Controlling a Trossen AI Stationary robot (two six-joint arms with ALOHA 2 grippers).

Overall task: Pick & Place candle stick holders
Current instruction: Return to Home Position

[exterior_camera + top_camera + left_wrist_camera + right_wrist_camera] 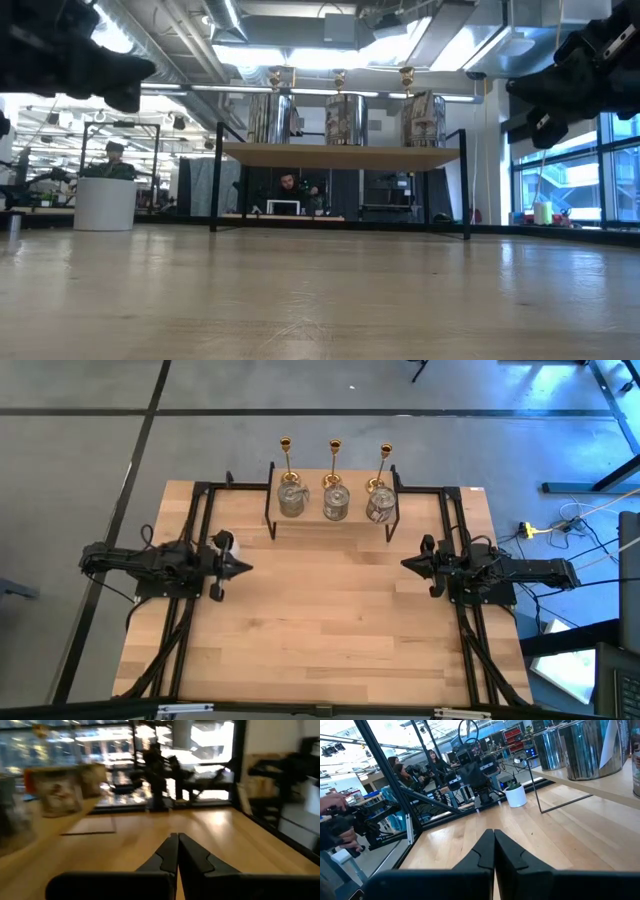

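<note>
Dark fingers [167, 855] of the left gripper [176, 836] are seen pressed tip to tip in the left wrist view, clenched and empty. The right gripper [493, 832] is likewise clenched, with nothing held. From above, the left gripper [243, 568] is placed over the left side of the table [330, 630] and the right gripper [405, 563] over its right side. Both are pointed inward at each other, well apart.

Containers: one white pot [224, 542] is noted just beside the left gripper, on its far side, and a green plant [511, 784] is held in it. What the silvery-glass holders contain cannot be told.

Count: six candle stick holders are logged, all set on the black-framed shelf [340, 156] at the table's far edge, midway between the arms. Three silvery-glass holders [335, 502] are lined up in the front row. Three gold holders [335, 460] are stood upright in a row behind them, one behind each. One shelf, one pot and two arms are counted.

Relative to the claws: the holders are found farther back than both grippers and between them, well apart from each. The left-end pair lies nearer the left gripper, the right-end pair nearer the right gripper.
</note>
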